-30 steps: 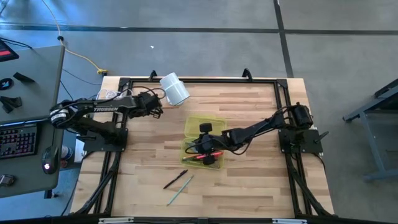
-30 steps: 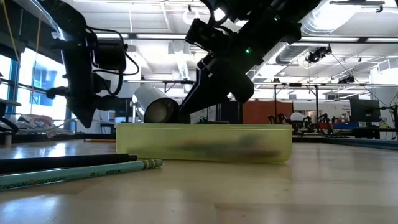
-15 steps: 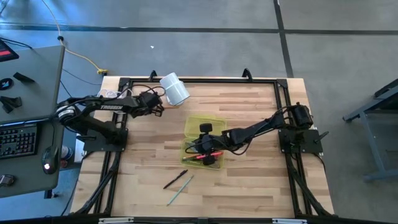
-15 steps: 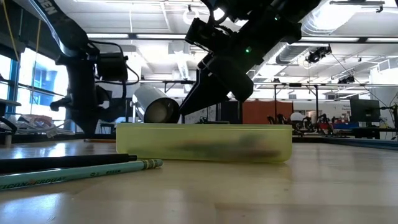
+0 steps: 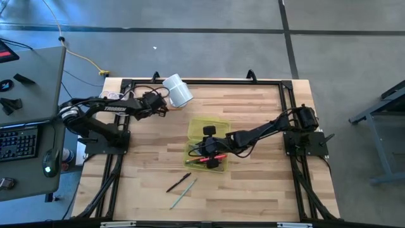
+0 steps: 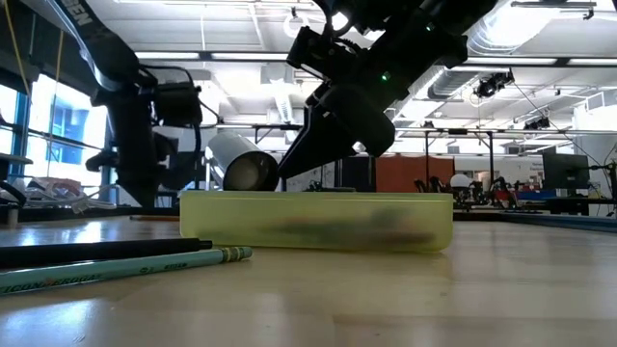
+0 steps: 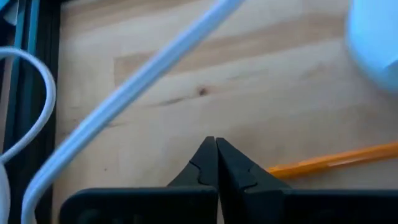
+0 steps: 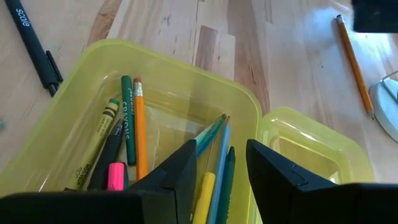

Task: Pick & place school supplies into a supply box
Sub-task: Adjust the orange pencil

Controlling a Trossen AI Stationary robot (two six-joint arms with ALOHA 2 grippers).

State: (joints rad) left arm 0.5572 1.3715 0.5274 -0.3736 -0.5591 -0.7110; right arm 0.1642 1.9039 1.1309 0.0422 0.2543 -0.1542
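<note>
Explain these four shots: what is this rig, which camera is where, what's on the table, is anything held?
Two robot arms work at a wooden table. One camera looks down from overhead, one sits at tabletop level, and one rides on each wrist. The right gripper hovers open over the yellow-green supply box, which already contains pens and pencils. The left gripper is shut and empty, above an orange pencil near the white cylinder. A black pen and a green pencil lie loose in front of the box.
</note>
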